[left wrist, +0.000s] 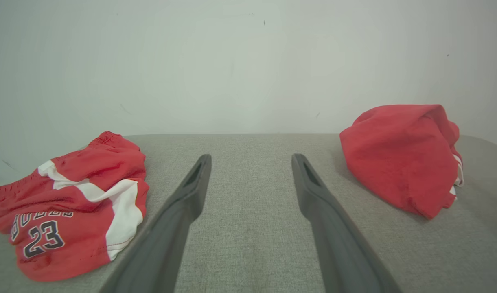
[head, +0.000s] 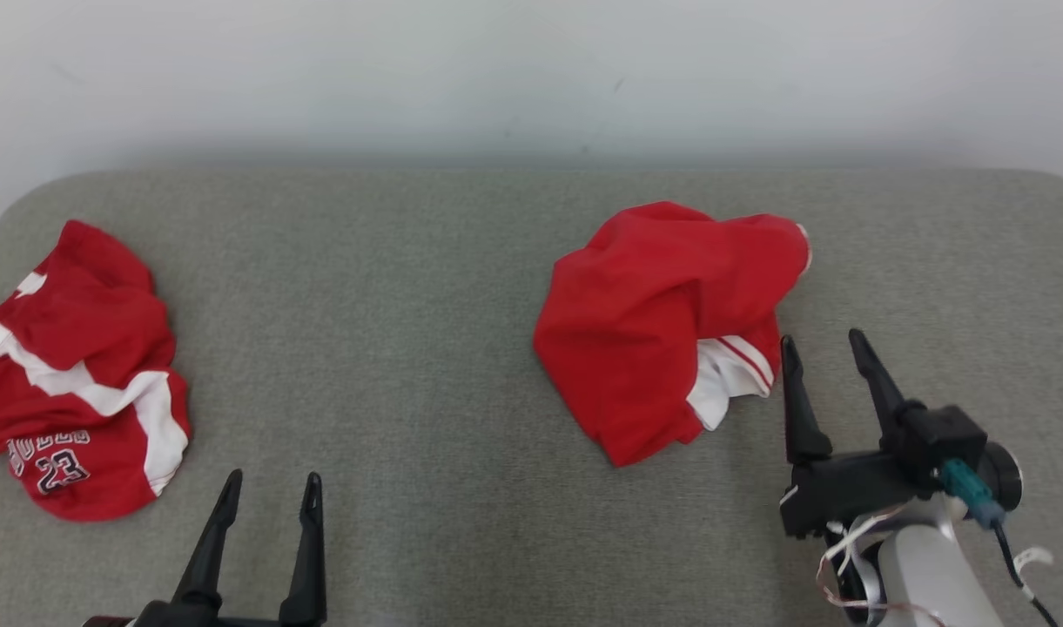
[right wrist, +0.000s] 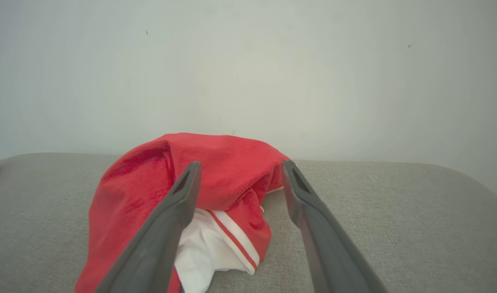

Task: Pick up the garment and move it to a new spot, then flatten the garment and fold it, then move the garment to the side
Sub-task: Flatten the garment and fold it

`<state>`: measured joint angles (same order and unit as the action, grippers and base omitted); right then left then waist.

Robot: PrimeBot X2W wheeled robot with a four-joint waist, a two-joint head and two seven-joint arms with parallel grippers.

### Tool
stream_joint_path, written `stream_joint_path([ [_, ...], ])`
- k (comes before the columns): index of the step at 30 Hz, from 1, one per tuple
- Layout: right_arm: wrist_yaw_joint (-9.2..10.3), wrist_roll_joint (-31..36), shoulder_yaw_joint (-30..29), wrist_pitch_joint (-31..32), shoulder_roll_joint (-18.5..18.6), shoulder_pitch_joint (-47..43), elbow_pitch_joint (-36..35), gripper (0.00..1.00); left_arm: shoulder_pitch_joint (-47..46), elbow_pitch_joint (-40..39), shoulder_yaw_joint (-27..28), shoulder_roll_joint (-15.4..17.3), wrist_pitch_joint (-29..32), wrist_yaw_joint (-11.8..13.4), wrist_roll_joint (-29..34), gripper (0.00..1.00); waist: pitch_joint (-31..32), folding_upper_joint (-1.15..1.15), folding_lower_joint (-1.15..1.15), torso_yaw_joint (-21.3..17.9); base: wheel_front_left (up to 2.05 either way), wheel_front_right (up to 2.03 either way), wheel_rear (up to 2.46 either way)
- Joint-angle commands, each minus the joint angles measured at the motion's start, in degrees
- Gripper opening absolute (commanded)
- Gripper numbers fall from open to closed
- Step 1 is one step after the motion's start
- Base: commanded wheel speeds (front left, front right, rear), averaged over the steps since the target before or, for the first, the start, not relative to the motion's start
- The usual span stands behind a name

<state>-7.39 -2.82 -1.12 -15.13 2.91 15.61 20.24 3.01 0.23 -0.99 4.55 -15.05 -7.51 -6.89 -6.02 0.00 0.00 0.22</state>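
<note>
We are finding the work at its 1st step: the pick-up is not yet made. The red garment (head: 653, 313) is lying crumpled in a heap on the grey bench (head: 409, 348), right of centre, with a white striped hem (head: 731, 370) showing at its near right edge. The right jaws are standing wide and holding nothing, their 2 dark fingers (head: 798, 409) pointing up just beside that hem. We are not able to tell whether a tip is touching cloth. The left jaws are likewise standing wide and empty, low at the near edge, well apart from the heap. Red shorts marked 23 (head: 70, 383) are lying at the far left, and we are judging the heap beside the right jaws to be the piece in hand. We are judging that the next move is calling for the right jaws to advance over a raised fold, close on enough layers, and lift clear without dragging
</note>
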Motion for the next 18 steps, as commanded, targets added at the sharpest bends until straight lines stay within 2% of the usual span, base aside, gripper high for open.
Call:
stream_joint_path([
  [1,-0.20,0.7,-0.8,-0.1,0.6,1.9,2.3,1.00,-1.2,0.2,-0.6,-0.1,-0.2,0.1,0.0,1.00,-1.8,0.00,0.00,2.2,0.00,0.00,0.00],
  [6,-0.20,2.7,-2.7,0.0,1.9,8.7,11.4,1.00,-2.4,1.0,-2.1,-0.1,-0.2,0.1,-0.4,1.00,-3.1,0.00,0.00,4.6,0.00,0.00,0.00],
  [7,-0.20,3.1,-3.4,0.0,2.2,9.8,16.0,1.00,-2.7,1.4,-2.4,-0.1,-0.2,0.1,-0.5,1.00,-3.3,0.00,0.00,5.3,0.00,0.00,0.00],
  [9,-0.19,4.3,-4.0,0.0,2.7,11.5,21.3,1.00,-3.1,1.5,-2.7,-0.1,-0.2,0.1,-0.8,1.00,-3.5,0.00,0.00,5.9,0.00,0.00,0.00],
  [10,-0.19,4.3,-4.0,0.0,2.7,11.5,21.3,1.00,-3.1,1.5,-2.7,-0.1,-0.2,0.1,-0.8,1.00,-3.5,0.00,0.00,5.9,0.00,0.00,0.00],
  [11,-0.20,5.3,-4.7,-0.1,2.9,13.7,25.8,1.00,-3.3,1.6,-3.0,0.0,-0.2,0.1,-0.9,1.00,-3.7,0.00,0.00,6.4,0.00,0.00,0.00],
  [18,-0.19,7.5,-7.4,0.0,3.5,17.3,33.8,1.00,-4.8,1.7,-3.6,0.3,-0.2,0.1,-1.3,1.00,-4.5,0.00,0.00,7.8,0.00,0.00,0.00],
])
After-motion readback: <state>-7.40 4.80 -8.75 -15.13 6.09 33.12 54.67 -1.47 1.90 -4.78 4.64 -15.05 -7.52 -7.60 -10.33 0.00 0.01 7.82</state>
